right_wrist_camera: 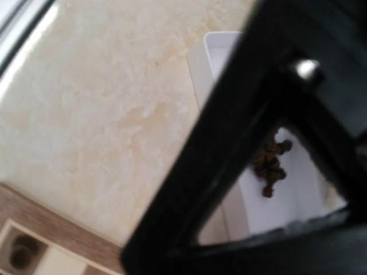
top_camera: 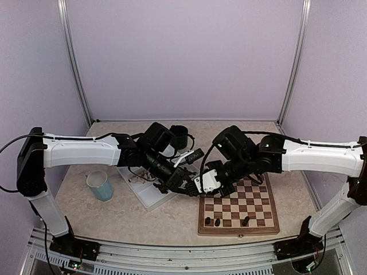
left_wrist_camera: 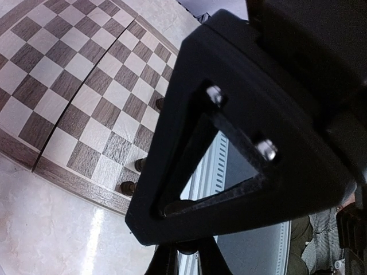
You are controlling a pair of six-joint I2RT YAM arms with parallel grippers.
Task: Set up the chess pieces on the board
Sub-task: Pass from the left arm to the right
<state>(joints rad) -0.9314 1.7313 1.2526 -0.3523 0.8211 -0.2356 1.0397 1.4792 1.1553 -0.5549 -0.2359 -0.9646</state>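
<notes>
Surface: beige marbled tabletop (top_camera: 114, 215), with a metal rail along its near edge. Room: plain lavender walls (top_camera: 183, 57) on three sides and an aluminium post (top_camera: 74, 63) in each back corner.

The board (top_camera: 238, 207) lies flat on the tabletop at the near side, below the right arm's forearm. It has dark brown and cream squares with a brown wood border. The left wrist view shows a seam running across its middle.

Three dark chessmen (top_camera: 217, 221) stand upright on the board's nearest row. Two are on neighbouring squares toward its left end, and one stands apart toward its right. They are small and turned; their types are too small to tell.

The white tray (top_camera: 150, 197) sits just left of the board, not touching it and angled to it. In the right wrist view a small heap of dark brown pieces (right_wrist_camera: 269, 165) lies in the tray, blurred. Small bits also show at the tray's far end in the top view, too small to identify.

A pale blue cup (top_camera: 100, 185) stands well left of the board, beyond the tray.

The left gripper (top_camera: 184, 186) and the right gripper (top_camera: 207, 184) hang close together, just off the board's far-left corner. For both, the fingers are mostly closed; the left most likely holds something, but I cannot tell whether the right does. The wrist views show only one black finger frame each.
</notes>
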